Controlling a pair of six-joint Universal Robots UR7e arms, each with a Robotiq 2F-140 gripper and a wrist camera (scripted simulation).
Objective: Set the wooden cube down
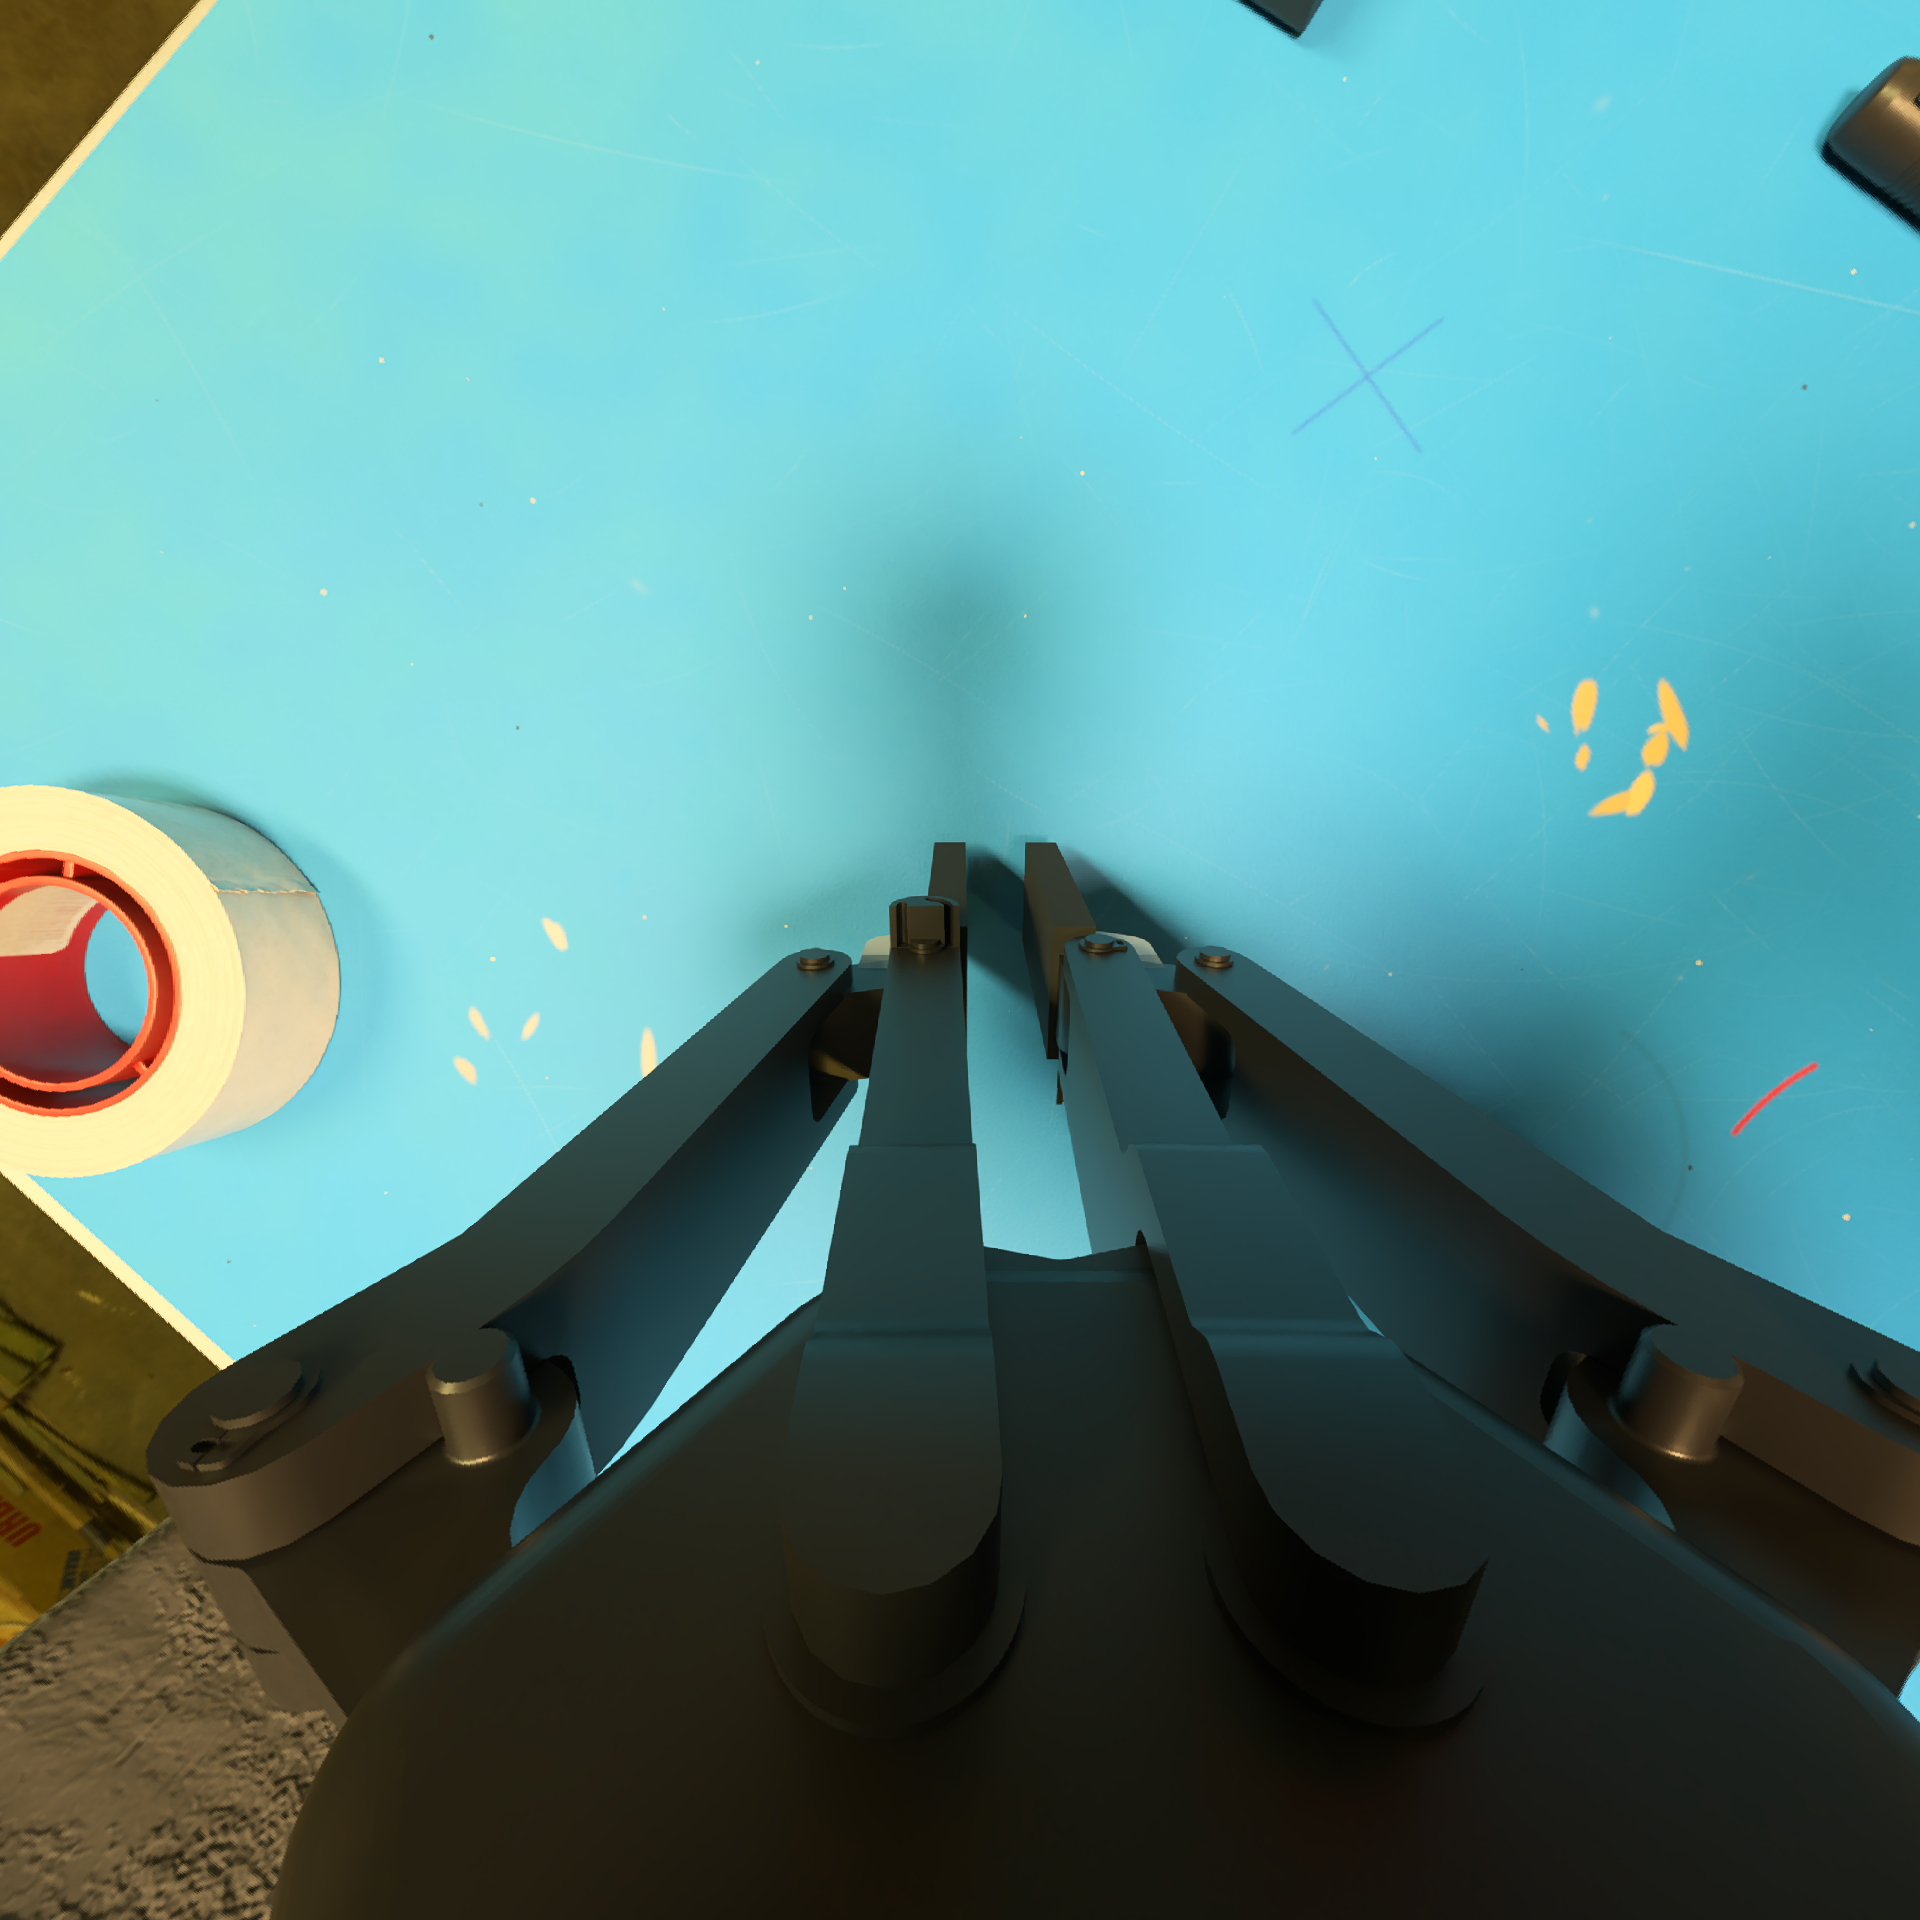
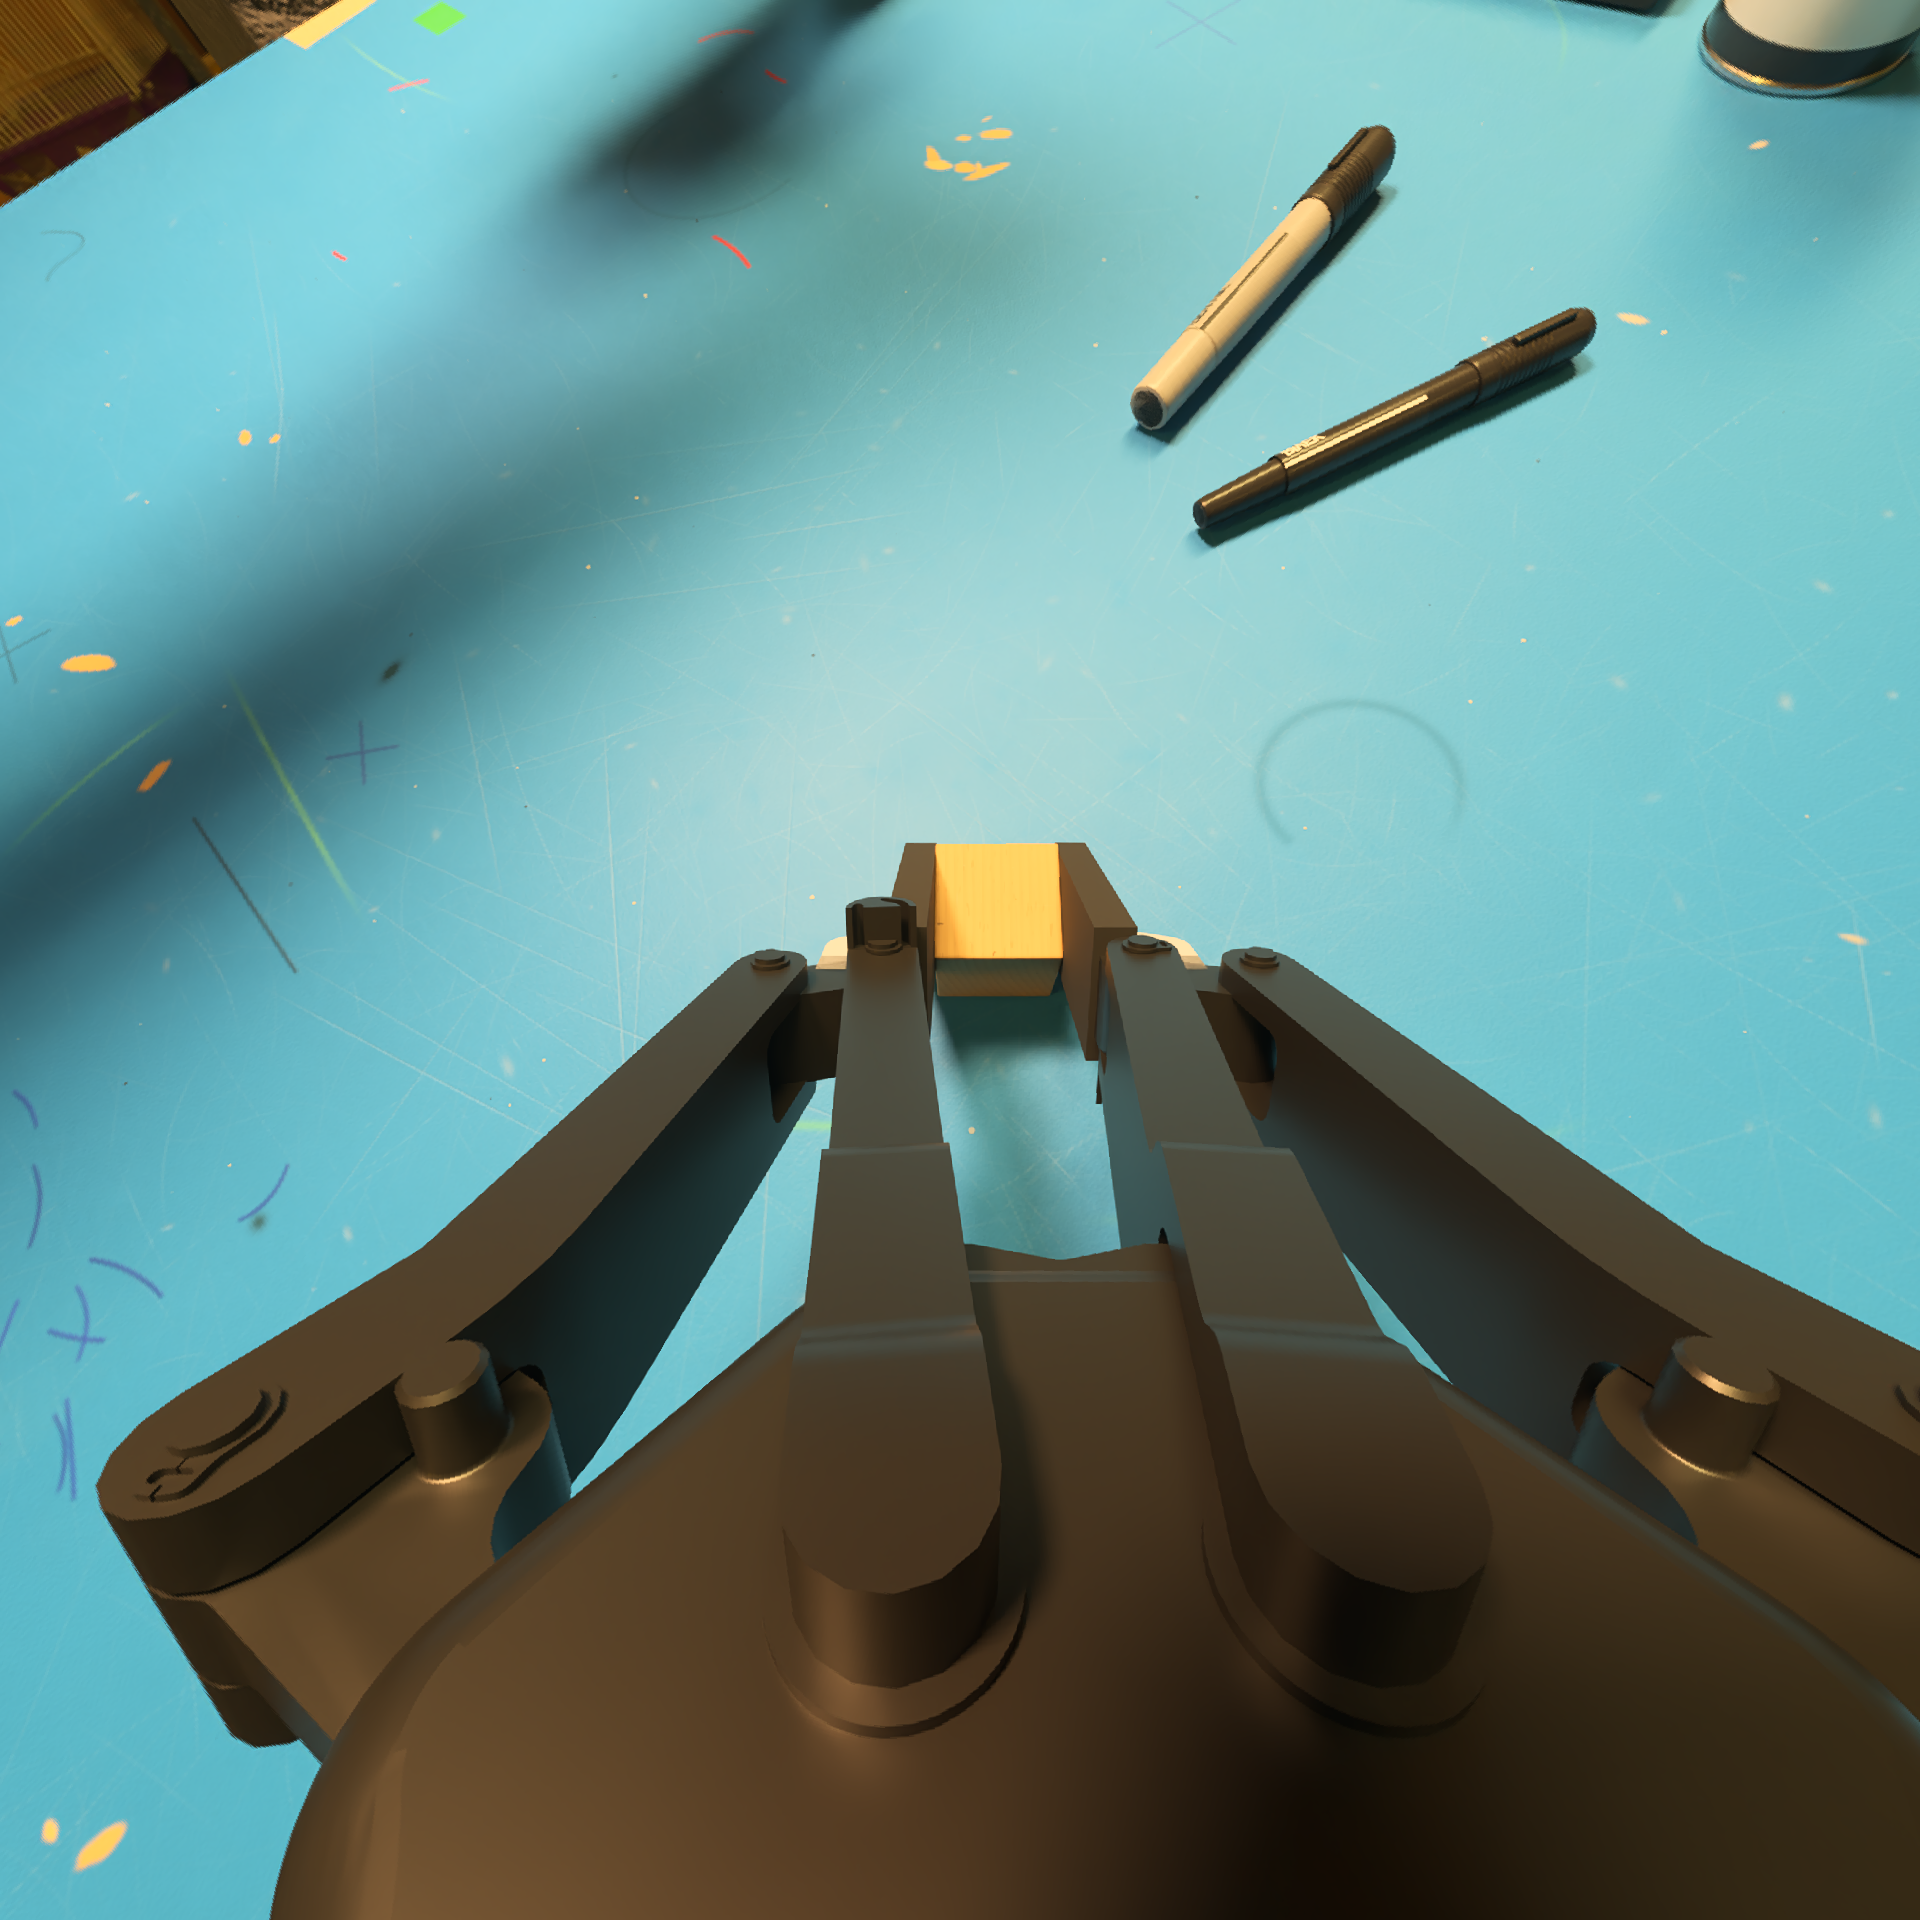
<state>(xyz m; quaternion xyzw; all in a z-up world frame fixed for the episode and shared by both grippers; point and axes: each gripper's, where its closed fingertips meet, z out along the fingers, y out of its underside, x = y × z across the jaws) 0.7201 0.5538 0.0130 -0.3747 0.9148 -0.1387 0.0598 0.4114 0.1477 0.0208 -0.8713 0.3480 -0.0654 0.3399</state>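
My right gripper [image 2: 995, 862] is shut on the wooden cube [image 2: 997, 914], a pale yellow-brown block held between the two finger pads, over the blue table [image 2: 727, 644]. I cannot tell whether the cube touches the table. My left gripper [image 1: 992, 862] is shut with only a narrow gap between its fingertips and holds nothing; it hovers over the blue table [image 1: 727, 416]. The cube is not in the left wrist view.
A roll of white tape with a red core [image 1: 135, 977] lies at the table's left edge. Two markers, one white-barrelled [image 2: 1262, 275] and one black [image 2: 1392, 416], lie ahead to the right of the cube. A white round object [image 2: 1813, 42] stands far right. Dark items [image 1: 1881, 135] sit far right.
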